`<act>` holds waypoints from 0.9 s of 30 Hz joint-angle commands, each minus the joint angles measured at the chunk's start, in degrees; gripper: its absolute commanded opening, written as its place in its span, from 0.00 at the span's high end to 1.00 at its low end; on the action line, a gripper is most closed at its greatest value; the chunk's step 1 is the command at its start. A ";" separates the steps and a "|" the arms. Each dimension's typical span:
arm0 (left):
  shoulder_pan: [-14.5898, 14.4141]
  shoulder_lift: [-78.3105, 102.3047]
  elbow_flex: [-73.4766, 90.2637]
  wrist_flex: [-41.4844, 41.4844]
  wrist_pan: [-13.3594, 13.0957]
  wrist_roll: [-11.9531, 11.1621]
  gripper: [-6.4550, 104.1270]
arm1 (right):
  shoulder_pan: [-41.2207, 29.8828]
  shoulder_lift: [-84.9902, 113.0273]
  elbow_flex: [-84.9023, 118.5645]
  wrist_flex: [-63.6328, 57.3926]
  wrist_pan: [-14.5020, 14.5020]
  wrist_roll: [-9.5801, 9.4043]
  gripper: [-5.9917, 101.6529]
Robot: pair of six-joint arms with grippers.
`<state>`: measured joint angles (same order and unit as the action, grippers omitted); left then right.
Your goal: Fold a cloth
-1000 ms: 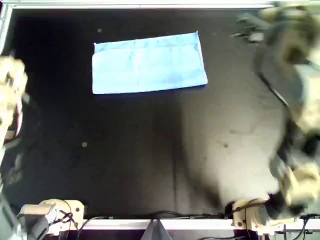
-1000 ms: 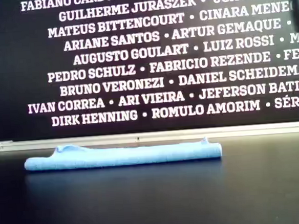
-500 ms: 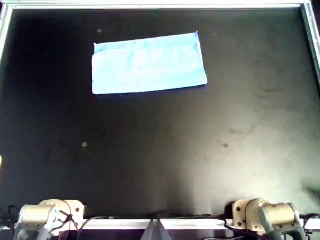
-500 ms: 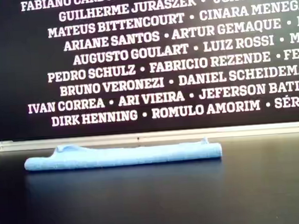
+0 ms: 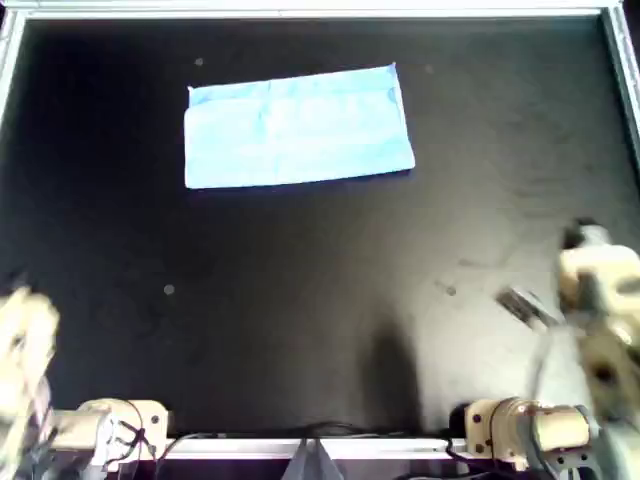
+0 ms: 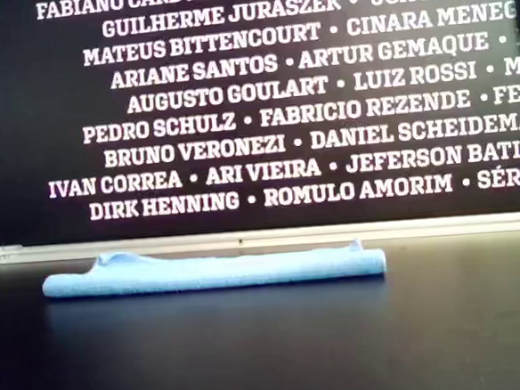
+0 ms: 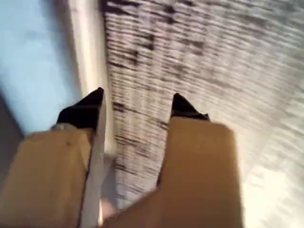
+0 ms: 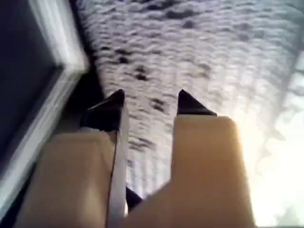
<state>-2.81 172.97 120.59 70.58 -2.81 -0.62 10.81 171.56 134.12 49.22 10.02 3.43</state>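
Note:
The cloth (image 5: 298, 127) is a light-blue rectangle lying flat on the black table, toward the far side in the overhead view. From the exterior view the cloth (image 6: 212, 271) is a low doubled-over strip. My left gripper (image 7: 137, 102) is open with nothing between its fingers, against a motion-blurred background. My right gripper (image 8: 149, 99) is open too, also holding nothing. In the overhead view one blurred arm (image 5: 592, 300) is at the right edge and another blurred arm (image 5: 25, 350) at the lower left. Both are far from the cloth.
A metal rim (image 5: 300, 10) frames the black table (image 5: 300, 300). Two arm bases (image 5: 110, 428) (image 5: 530, 430) sit at the overhead view's bottom edge. A dark wall with white names (image 6: 280, 95) stands behind the table in the exterior view.
Both arms were swinging at the overhead view's sides a second ago, left the frame, and now reappear blurred lower down at both sides. The cloth has not moved.

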 commanded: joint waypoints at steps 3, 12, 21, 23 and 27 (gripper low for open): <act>-0.88 0.79 18.72 -27.42 -0.26 0.00 0.51 | -0.18 0.00 7.56 -12.66 0.70 -2.72 0.54; -0.97 0.00 40.25 -48.52 -0.09 0.00 0.51 | 0.00 0.18 21.88 -17.14 -0.18 -2.37 0.54; -8.79 -0.09 45.53 -49.04 -0.18 0.00 0.50 | 0.97 -0.26 35.07 -33.05 -0.35 -2.64 0.54; -10.11 -0.09 44.82 -49.04 -0.18 0.00 0.50 | 1.05 -0.35 34.72 -33.13 -0.44 -2.72 0.54; -10.99 -1.58 44.03 -49.22 -0.18 0.09 0.50 | 1.32 -3.60 31.90 -34.19 -0.79 -2.29 0.54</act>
<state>-12.22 172.09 166.90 22.94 -2.81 -0.62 12.13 169.80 169.63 17.67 9.93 0.88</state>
